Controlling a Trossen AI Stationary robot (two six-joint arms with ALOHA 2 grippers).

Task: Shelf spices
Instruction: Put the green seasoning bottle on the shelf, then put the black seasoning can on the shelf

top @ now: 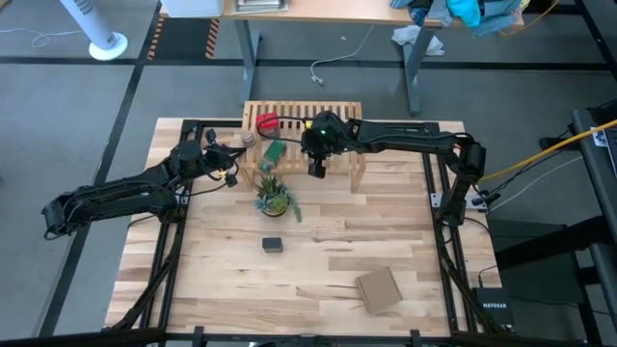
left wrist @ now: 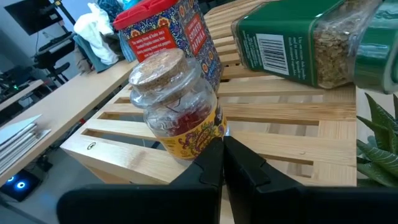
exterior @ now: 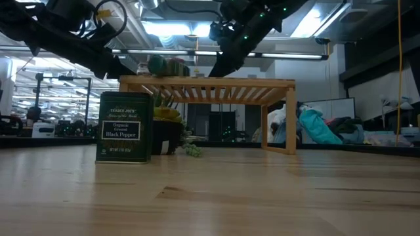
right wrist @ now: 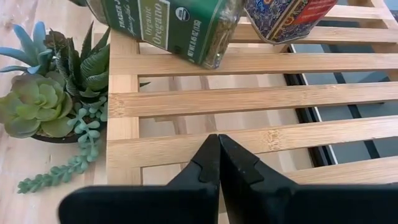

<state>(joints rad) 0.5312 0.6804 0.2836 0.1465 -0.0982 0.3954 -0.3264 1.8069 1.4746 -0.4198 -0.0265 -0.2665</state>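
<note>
The light-wood slatted shelf (top: pixel 301 135) stands at the table's far side. On its left part are the red tin (left wrist: pixel 168 31), upright, the green-capped jar (left wrist: pixel 305 43), lying on its side, and a small clear jar (left wrist: pixel 177 102) with a cork lid, upright near the shelf's left end. A dark tin (exterior: pixel 125 126) of black pepper stands on the tabletop nearer the front (top: pixel 273 245). My left gripper (left wrist: pixel 222 155) is shut, its tips right by the small jar's lower side. My right gripper (right wrist: pixel 217 152) is shut and hovers over the shelf's bare slats, to the right of the green-capped jar. My left gripper comes nearly level from the table's left at the small jar's lower wall (left wrist: pixel 202 140). Its shut fingertips stand right against or just short of the glass, and I cannot tell whether they touch. The jar stands on the shelf's slats.
A small potted succulent (top: pixel 275 198) sits on the table just in front of the shelf's left leg. A flat brown cardboard piece (top: pixel 379 289) lies near the front right. The shelf's right half (top: pixel 342 120) shows bare slats.
</note>
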